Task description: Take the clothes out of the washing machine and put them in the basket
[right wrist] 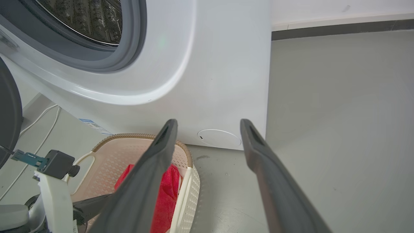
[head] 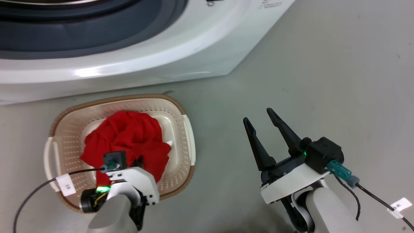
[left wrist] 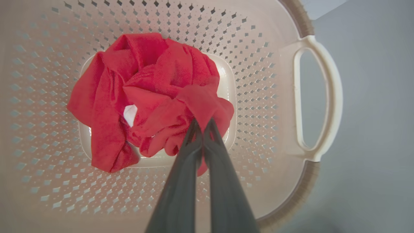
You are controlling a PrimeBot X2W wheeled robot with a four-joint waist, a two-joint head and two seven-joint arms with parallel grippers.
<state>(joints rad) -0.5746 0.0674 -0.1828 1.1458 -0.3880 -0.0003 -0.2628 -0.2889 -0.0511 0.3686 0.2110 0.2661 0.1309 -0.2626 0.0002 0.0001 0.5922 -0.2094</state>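
Observation:
The red clothes [head: 127, 142] lie bunched in the cream basket [head: 69, 129] on the floor before the washing machine [head: 145, 58]. In the left wrist view the clothes [left wrist: 145, 94] show a white patch in their folds, and my left gripper [left wrist: 203, 124] is shut on a red fold just above the heap. My left wrist partly hides its fingers in the head view. My right gripper [head: 258, 116] stands open over bare floor right of the basket, nothing between its fingers [right wrist: 161, 152]. The right wrist view shows the basket [right wrist: 190, 181], the clothes [right wrist: 166, 194] and the machine's drum opening [right wrist: 87, 19].
Grey floor [head: 323, 81] spreads to the right of the machine and basket. The dark door edge [right wrist: 8, 110] stands at the left of the right wrist view, with white cables [right wrist: 38, 119] on the floor below. Tagged cables trail from both wrists.

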